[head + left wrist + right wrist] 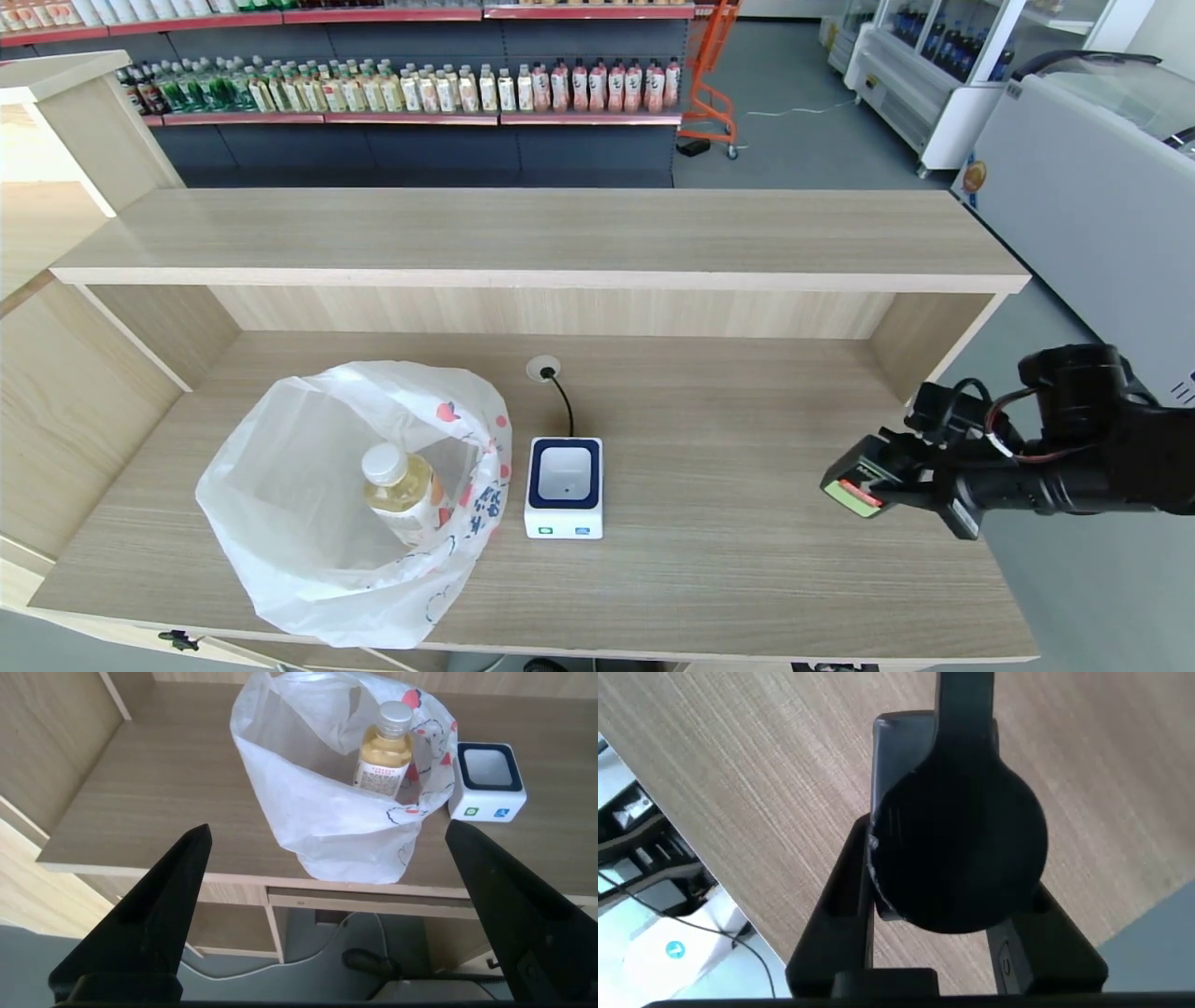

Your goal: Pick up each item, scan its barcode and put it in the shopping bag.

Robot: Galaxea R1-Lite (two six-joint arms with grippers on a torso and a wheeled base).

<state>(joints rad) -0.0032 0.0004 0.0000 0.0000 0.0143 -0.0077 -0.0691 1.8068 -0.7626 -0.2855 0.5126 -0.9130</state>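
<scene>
A white plastic shopping bag (308,523) stands open on the left of the wooden counter. Inside it a tea bottle (400,490) with a white cap stands upright. The white barcode scanner (564,485) sits just right of the bag. My right gripper (892,471) hovers over the counter's right end, shut on a small dark item (851,489) with a green and red end face. Seen from the right wrist, that item (957,849) is a dark round shape between the fingers (842,905). My left gripper (329,829) is open, high in front of the counter edge, facing the bag (318,812), bottle (383,751) and scanner (486,782).
A raised wooden shelf (541,233) runs along the back of the counter, with side walls at both ends. The scanner's black cable (563,401) leads to a hole in the counter. Bare counter surface (747,467) lies between scanner and right gripper. Store shelves and freezers stand behind.
</scene>
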